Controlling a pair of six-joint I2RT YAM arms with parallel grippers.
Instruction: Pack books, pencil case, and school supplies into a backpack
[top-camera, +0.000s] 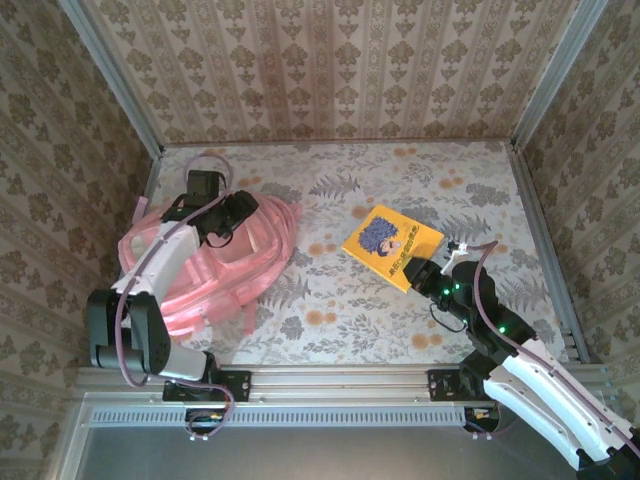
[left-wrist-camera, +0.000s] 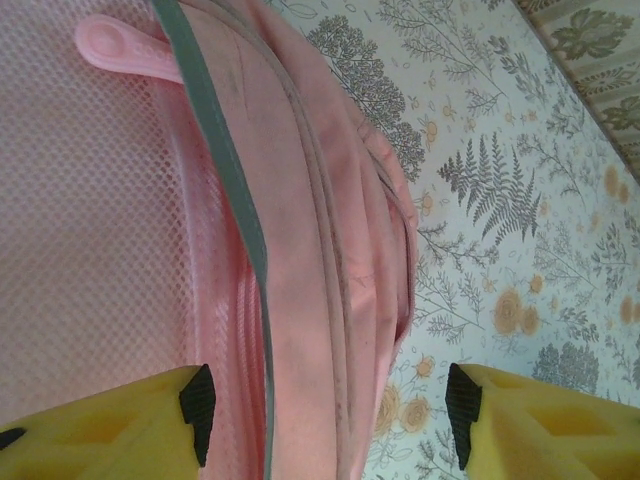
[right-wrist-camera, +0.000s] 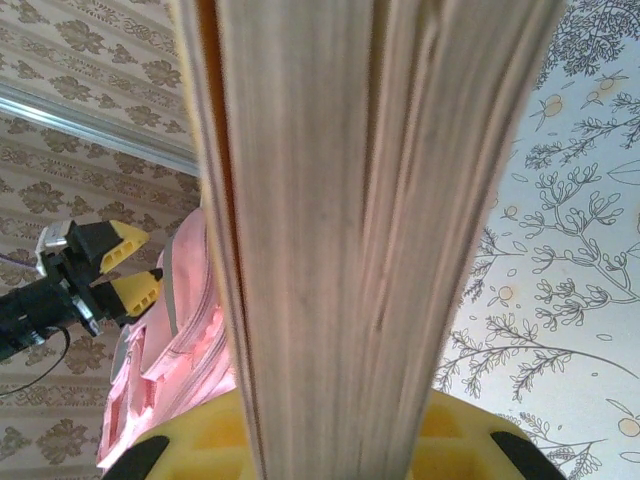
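Backpack of light pink fabric (top-camera: 215, 268) lies slumped, the left gripper (left-wrist-camera: 330, 410) over its edge — fingers wide apart, holding nothing. Well to its right, the right gripper (top-camera: 425, 270) is clamped on a yellow book (top-camera: 385, 238) with a dark-blue cover picture — not yet packed, seemingly.

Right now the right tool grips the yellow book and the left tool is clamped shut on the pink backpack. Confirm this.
Not quite. The left tool is open, not clamped shut: the left wrist view shows its fingers spread wide with the pink backpack between them. The right tool does grip the yellow book.
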